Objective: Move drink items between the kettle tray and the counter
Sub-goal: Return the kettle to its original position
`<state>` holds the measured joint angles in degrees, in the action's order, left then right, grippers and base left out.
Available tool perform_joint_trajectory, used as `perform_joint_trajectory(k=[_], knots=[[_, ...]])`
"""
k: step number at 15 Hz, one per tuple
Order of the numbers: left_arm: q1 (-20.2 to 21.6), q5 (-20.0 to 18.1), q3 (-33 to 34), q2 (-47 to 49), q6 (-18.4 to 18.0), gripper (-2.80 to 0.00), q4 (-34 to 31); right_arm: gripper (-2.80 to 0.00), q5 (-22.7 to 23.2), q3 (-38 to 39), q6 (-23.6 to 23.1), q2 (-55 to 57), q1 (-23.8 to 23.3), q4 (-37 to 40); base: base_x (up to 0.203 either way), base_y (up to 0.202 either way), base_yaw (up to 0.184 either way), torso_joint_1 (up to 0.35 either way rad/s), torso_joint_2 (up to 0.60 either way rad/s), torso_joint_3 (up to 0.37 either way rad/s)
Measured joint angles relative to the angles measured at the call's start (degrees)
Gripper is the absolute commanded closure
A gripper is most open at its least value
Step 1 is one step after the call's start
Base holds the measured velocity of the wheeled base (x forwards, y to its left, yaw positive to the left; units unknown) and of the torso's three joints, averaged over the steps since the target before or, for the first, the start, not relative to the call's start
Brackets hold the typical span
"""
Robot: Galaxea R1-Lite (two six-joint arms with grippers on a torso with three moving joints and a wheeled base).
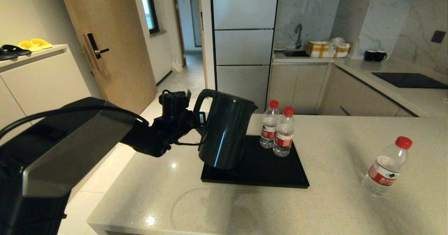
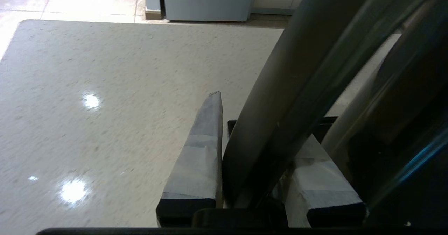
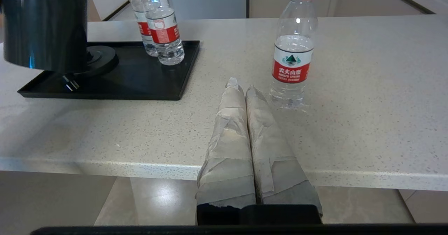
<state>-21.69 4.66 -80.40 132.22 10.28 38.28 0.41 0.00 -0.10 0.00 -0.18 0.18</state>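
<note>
- Head view, far left: a cream cabinet [image 1: 42, 77] stands by the wall with yellow and black shoes [image 1: 24, 47] on top
- Next comes the left arm, a big black arm that reaches out over the near left part of the counter [image 1: 245, 207]
- At its tip, the left gripper [image 2: 257, 158] is pinching the loop handle of the kettle [image 1: 224, 130]. In the left wrist view the dark handle sits between its two taped fingers [image 2: 201, 158]
- The kettle is tall and black. It is lifted up and tilted, with its top leaning to the right, and it hangs over the left end of the kettle tray [image 1: 273, 175]
- In the right wrist view the round black base disc [image 3: 99, 58] on the tray is bare, and the kettle's bottom is up in the air above it
- The tray is flat and black and lies in the middle of the counter
- Two water bottles [image 1: 278, 130] with red caps stand up straight at the far side of the tray, touching each other
- Farther right, a third water bottle [image 1: 386, 166] stands alone on the counter, well apart from the tray
- The right gripper [image 3: 243, 86] is held back at the near edge of the counter, well short of that lone bottle. Its two taped fingers are pressed together and hold nothing
- Far back on the right are two small black mugs [image 1: 374, 55] and a black cooktop [image 1: 409, 80]
</note>
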Motion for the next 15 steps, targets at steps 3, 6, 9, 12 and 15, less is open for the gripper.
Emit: perform_joint_trajectory(k=[3, 6, 9, 12, 15], knots=[[-0.1, 0.4, -5.4, 1.9, 0.1, 0.00, -3.0, 0.00, 0.0, 0.0, 0.0, 0.0, 0.0, 0.0, 0.000, 0.000, 0.000, 0.000, 0.00, 0.000], [0.0, 2.0, -7.4, 1.9, 0.2, 0.00, -4.0, 0.00, 0.0, 0.0, 0.0, 0.0, 0.0, 0.0, 0.000, 0.000, 0.000, 0.000, 0.00, 0.000], [-0.1, 2.2, -6.9, 0.0, 0.2, 0.00, -4.9, 0.00, 0.0, 0.0, 0.0, 0.0, 0.0, 0.0, 0.000, 0.000, 0.000, 0.000, 0.00, 0.000], [-0.7, 2.4, -6.8, -0.6, 0.4, 0.00, -4.6, 0.00, 0.0, 0.0, 0.0, 0.0, 0.0, 0.0, 0.000, 0.000, 0.000, 0.000, 0.00, 0.000], [-1.1, 2.4, -6.4, -0.6, 0.5, 0.00, -4.2, 0.00, 0.0, 0.0, 0.0, 0.0, 0.0, 0.0, 0.000, 0.000, 0.000, 0.000, 0.00, 0.000]])
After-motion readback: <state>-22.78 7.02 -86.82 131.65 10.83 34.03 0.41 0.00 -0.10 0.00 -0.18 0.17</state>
